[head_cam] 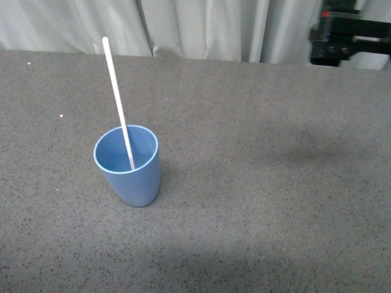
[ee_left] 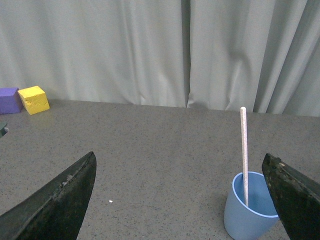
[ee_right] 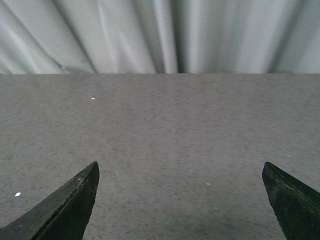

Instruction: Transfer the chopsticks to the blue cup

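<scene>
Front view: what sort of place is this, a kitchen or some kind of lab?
Most likely a lab test bench, not a kitchen: a speckled grey tabletop, plain pale curtains hung as a backdrop, and, in the left wrist view, a yellow block and a purple block by the curtain.

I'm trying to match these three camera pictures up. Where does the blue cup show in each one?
Front view: the blue cup stands left of centre, the chopsticks leaning in it.
Left wrist view: the blue cup sits beside one finger of the open left end effector.
Right wrist view: not in it.
Shared landmark: the pale curtain behind the table.
</scene>
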Robot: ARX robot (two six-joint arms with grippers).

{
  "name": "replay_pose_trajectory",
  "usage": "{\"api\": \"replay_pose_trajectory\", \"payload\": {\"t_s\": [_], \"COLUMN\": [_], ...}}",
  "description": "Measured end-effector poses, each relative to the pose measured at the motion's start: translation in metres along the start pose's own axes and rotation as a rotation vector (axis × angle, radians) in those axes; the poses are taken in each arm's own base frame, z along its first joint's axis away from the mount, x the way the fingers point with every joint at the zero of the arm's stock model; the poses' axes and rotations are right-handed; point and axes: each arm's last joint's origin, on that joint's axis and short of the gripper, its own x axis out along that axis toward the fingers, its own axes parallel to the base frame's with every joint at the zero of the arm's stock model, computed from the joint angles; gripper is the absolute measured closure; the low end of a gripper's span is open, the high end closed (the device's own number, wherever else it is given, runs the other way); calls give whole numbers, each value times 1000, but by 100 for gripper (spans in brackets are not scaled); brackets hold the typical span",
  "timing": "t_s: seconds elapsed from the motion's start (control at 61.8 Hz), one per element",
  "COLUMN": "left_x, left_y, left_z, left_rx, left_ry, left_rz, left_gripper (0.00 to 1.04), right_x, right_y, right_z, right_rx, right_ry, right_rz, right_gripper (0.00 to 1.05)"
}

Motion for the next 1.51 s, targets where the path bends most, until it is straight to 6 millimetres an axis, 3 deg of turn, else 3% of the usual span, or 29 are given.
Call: {"api": "replay_pose_trajectory", "payload": {"t_s": [0.243, 0.372, 0.842, 1.328, 1.441, 1.506], "left_x": [0, 0, 0, 0, 0, 0], "left_y": [0, 0, 0, 0, 0, 0], "left_z": [0, 0, 0, 0, 0, 0], "left_rx": [0, 0, 0, 0, 0, 0], "left_ry": [0, 0, 0, 0, 0, 0], "left_rz": [0, 0, 0, -1, 0, 0], "left_gripper": [7, 7, 7, 7, 7, 7], "right_x": [-50, -78, -150, -200, -199, -200], "right_y": [-42, -49, -42, -34, -37, -38], "right_z": [1, -7, -47, -59, -62, -61], "right_rx": [11, 17, -70, -201, -135, -124], "right_ry": [-56, -54, -61, -252, -355, -369], "right_rz": [-175, -218, -288, -406, -171, -124], "right_gripper": [9, 9, 9, 9, 30, 41]}}
